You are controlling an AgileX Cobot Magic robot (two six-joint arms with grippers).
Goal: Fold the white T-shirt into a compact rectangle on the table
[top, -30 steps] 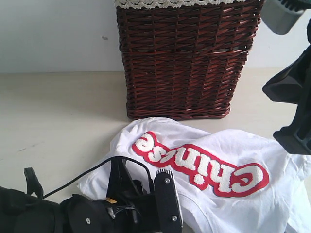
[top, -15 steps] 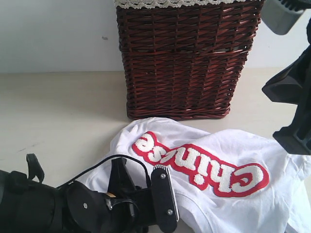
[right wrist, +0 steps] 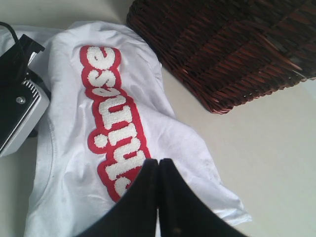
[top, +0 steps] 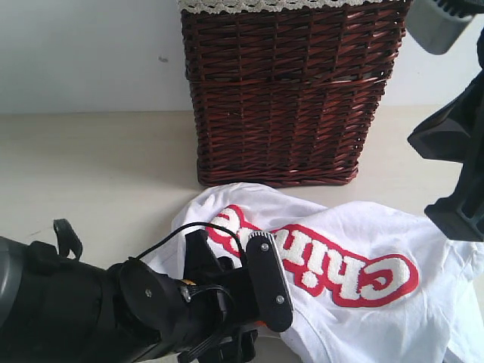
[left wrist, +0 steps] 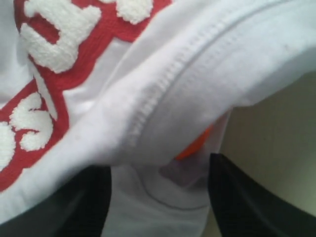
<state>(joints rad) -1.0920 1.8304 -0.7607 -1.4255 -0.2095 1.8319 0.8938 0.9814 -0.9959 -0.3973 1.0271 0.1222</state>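
**White T-shirt spread unfolded before the basket**

The white T-shirt [top: 363, 234] is laid rumpled on the table [top: 98, 166], just in front of the dark wicker basket [top: 287, 98], with its red-edged lettering [top: 333, 265] facing up. The left gripper [left wrist: 158, 197] is held released at the neckline, its fingers [left wrist: 237, 197] spread apart with cloth and the orange neck tag [left wrist: 195, 145] between them. The right gripper [right wrist: 158, 165] is clenched on nothing above the shirt.

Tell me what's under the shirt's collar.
Under the collar of the shirt, an orange tag peeks out above more white fabric, between the fingers of the left gripper. The collar covers most of the tag, so its print can't be seen.
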